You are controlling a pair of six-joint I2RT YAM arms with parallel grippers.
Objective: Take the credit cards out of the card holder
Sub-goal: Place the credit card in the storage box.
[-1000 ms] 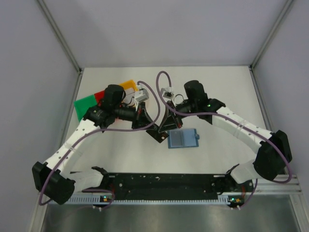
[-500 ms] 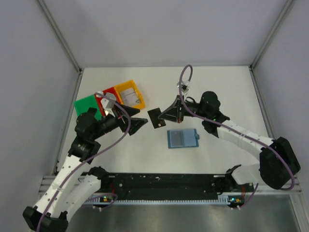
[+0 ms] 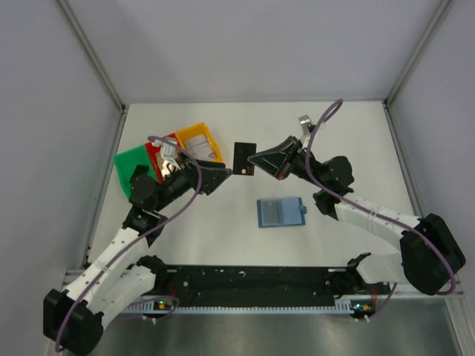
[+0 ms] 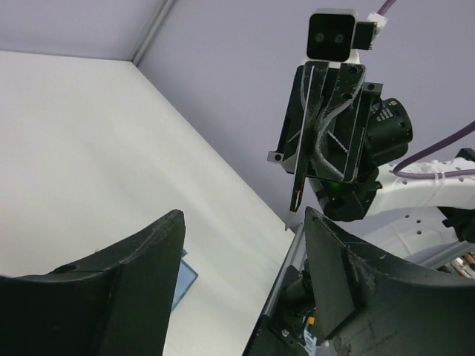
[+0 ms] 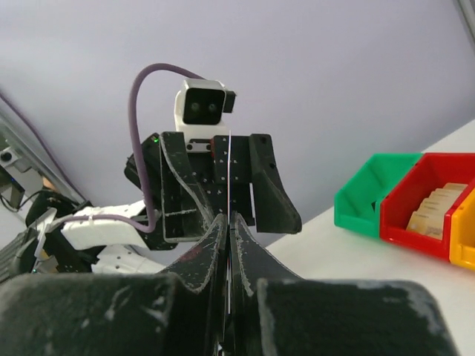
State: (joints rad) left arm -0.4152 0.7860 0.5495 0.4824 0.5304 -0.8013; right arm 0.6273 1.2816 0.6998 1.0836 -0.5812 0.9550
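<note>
My right gripper [image 3: 254,159] is closed on a dark card [image 3: 243,158]. It holds the card by its right edge, up in the air over the far middle of the table [image 3: 349,133]. In the right wrist view the card [image 5: 231,178] stands edge-on between the two fingers, so I see it only as a thin pale line. In the left wrist view it is a thin dark blade [image 4: 296,194] that sticks out from the right gripper [image 4: 320,137].

My left gripper [image 3: 221,178] is just left of the card and a little nearer, pointing to it. Its jaws are apart and nothing is between them. The left wrist view shows the two black fingers [image 4: 148,252] wide apart, with the card in the gap beyond them and not touching them.

The card holder [image 3: 281,213] lies flat on the table, nearer than both grippers and a little right of the card, and nothing touches it. Its paler grey-blue pocket side faces up. In the left wrist view only one blue corner [image 4: 185,277] shows, behind the left finger.

At the far left stand three trays side by side: green [image 3: 130,165], red [image 3: 154,150] and yellow [image 3: 200,139]. The red tray [image 5: 438,200] has some beige pieces inside.
</note>
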